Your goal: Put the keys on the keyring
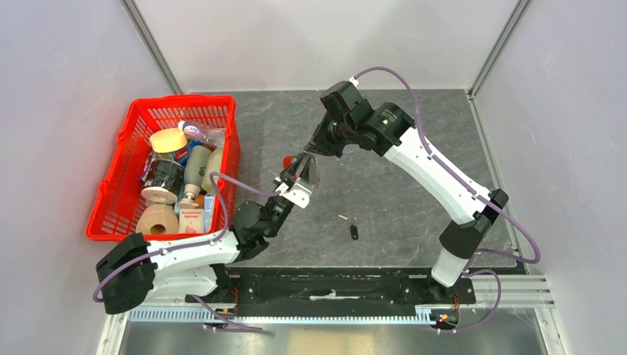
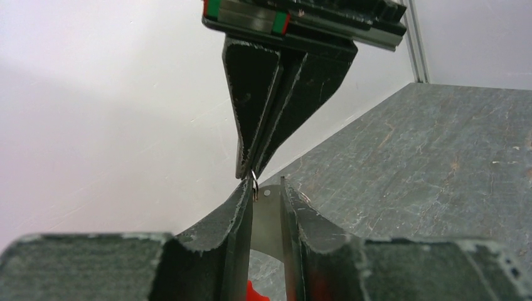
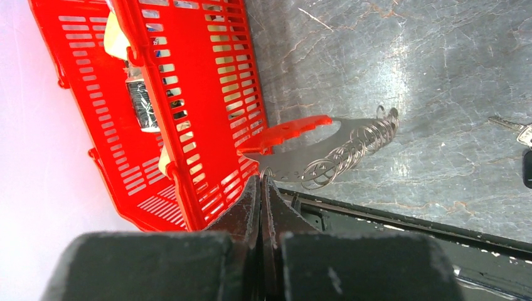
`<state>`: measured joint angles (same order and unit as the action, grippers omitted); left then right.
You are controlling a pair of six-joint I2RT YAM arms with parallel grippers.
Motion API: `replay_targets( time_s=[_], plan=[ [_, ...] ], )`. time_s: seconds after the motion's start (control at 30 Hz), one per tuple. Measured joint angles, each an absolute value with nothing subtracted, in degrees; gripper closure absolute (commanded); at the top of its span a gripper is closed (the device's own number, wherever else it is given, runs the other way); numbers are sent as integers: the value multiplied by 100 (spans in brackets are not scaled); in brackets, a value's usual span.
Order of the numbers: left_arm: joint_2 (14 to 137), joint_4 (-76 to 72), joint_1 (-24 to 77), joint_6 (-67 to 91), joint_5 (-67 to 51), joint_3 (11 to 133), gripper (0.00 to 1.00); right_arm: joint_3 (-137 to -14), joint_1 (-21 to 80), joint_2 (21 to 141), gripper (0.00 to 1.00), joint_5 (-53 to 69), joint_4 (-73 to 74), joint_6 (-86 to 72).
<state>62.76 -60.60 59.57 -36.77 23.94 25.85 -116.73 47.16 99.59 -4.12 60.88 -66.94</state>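
A: Where do our keys (image 1: 353,228) lie?
B: On the surface (image 1: 399,163), four o'clock from both hands, lying eleven-to-five. Our right hand (image 3: 262,179) is clenched on the keyring (image 3: 326,150). Our left hand (image 2: 264,183) straddles it, but we cannot tell its grip.

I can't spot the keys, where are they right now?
In the top view the keys lie loose on the table, near its front edge, apart from the keyring further left toward the red basket.

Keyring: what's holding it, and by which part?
The right gripper holds the keyring, pinching one small ring. Its plate sits between the fingers of the left gripper; whether clamped cannot be told.
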Motion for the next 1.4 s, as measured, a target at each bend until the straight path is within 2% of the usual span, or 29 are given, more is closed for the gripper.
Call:
replay_targets(
  time_s=[0.57,0.67,1.07,1.4],
  plan=[
    [6316,-6193,5959,-3765,2534,2585,82,-11684,4801,9883,100,-412,6090,-6683],
    [6316,-6213,5959,-3778,2539,2585,98,-11684,4829,9883,100,-416,6090,-6683],
    [6189,-6141,5959,-3820,2394,2585,98,-11684,4882,9802,100,-438,6084,-6685],
    [5566,-5422,5961,-3732,1999,2587,98,-11493,4950,9526,100,-377,6001,-6689]
  ],
)
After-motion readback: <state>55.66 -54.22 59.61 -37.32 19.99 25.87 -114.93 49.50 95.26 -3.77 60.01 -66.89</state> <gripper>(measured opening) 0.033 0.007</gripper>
